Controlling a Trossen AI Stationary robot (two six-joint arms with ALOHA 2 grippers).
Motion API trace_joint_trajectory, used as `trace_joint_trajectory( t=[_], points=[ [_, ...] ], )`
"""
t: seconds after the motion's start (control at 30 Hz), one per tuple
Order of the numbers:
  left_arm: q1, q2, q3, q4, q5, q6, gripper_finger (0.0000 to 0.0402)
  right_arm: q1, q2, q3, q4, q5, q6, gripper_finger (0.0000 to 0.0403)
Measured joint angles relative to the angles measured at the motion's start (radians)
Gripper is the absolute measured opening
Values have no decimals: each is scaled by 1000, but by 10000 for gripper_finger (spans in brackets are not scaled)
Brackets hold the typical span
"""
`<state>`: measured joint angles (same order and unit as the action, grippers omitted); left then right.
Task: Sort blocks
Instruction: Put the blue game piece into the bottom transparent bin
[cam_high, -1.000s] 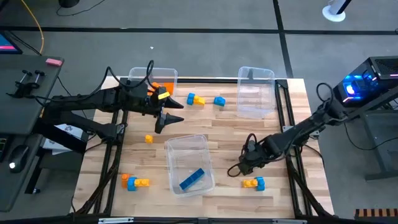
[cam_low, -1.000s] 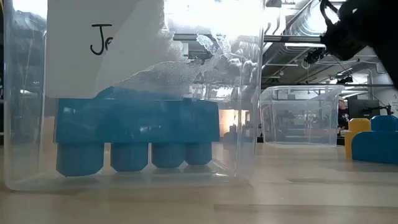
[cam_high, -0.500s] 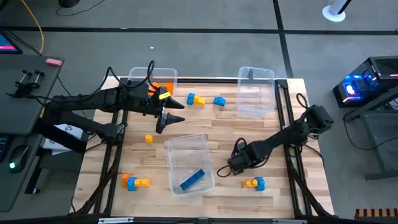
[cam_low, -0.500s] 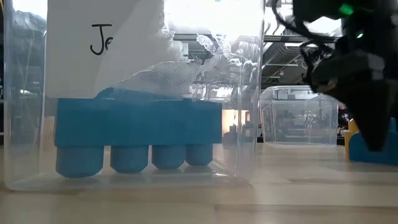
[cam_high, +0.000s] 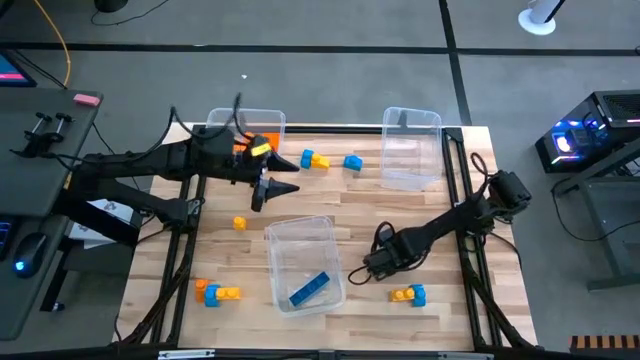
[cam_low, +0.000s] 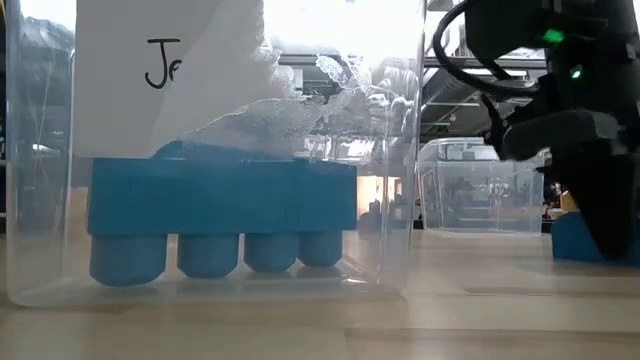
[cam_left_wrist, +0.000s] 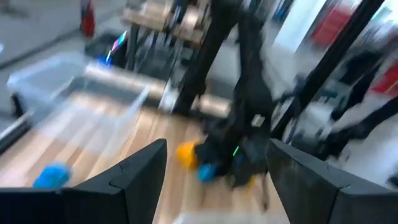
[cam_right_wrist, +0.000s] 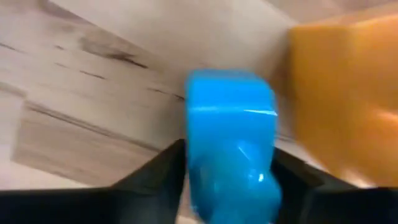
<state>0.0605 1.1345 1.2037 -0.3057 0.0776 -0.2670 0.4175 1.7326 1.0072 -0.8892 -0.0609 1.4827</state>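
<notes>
Near the table's front right, my right gripper (cam_high: 378, 270) points down, shut on the blue block (cam_right_wrist: 231, 137) of an orange-and-blue cluster (cam_high: 408, 294). In the low view that gripper (cam_low: 605, 225) stands in front of the cluster's blue block (cam_low: 566, 240). My left gripper (cam_high: 268, 188) hangs open and holds nothing at the far left, in front of a bin. Loose blocks lie at the far middle (cam_high: 314, 159) (cam_high: 352, 162), at the left (cam_high: 239, 223) and at the front left (cam_high: 217, 293). A long blue block (cam_high: 308, 288) lies in the middle bin. My right gripper pinches the blue block by two opposite sides (cam_right_wrist: 194, 124) between its two fingers (cam_right_wrist: 163, 167), coming from above and pointing down. The block sits on the table, with the cluster's orange block (cam_right_wrist: 342, 93) right beside it.
Three clear bins stand on the wooden table: far left (cam_high: 245, 122) with orange blocks inside, far right (cam_high: 412, 150), and middle front (cam_high: 300, 235) with a paper label (cam_low: 160, 70). Black frame rails run along the table's left and right sides.
My right gripper has come down toward the orange-and-blue cluster at the front right and shifted a little toward the table's left; the cluster has stayed in place. My left gripper has tipped slightly without leaving its spot.
</notes>
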Motion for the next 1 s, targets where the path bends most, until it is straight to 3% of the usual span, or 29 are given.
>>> trace_joint_trajectory(
  t=[0.07, 0.2, 0.3, 0.4, 0.63, 0.83, 1.0],
  points=[
    [0, -12, 0, 101, 18, -16, 260, -4, -26, 39, -50, 26, -41, 129],
    [0, -44, 0, 243, 24, -4, 260, -27, -102, 146, -146, 194, -187, 130],
    [0, -64, 0, 293, 13, 7, 260, -64, -151, 229, -100, 350, -332, 130],
    [0, -79, 0, 313, 5, 6, 260, -109, -168, 305, 6, 431, -524, 130],
    [-1, -80, 0, 305, 4, -45, 260, -187, -168, 354, 440, 363, -904, 142],
    [-11, -77, 0, 304, 3, -73, 260, -233, -151, 351, 517, 277, -978, 152],
    [-11, -77, 0, 305, 3, -95, 260, -246, -129, 351, 582, 146, -976, 191]
  ],
)
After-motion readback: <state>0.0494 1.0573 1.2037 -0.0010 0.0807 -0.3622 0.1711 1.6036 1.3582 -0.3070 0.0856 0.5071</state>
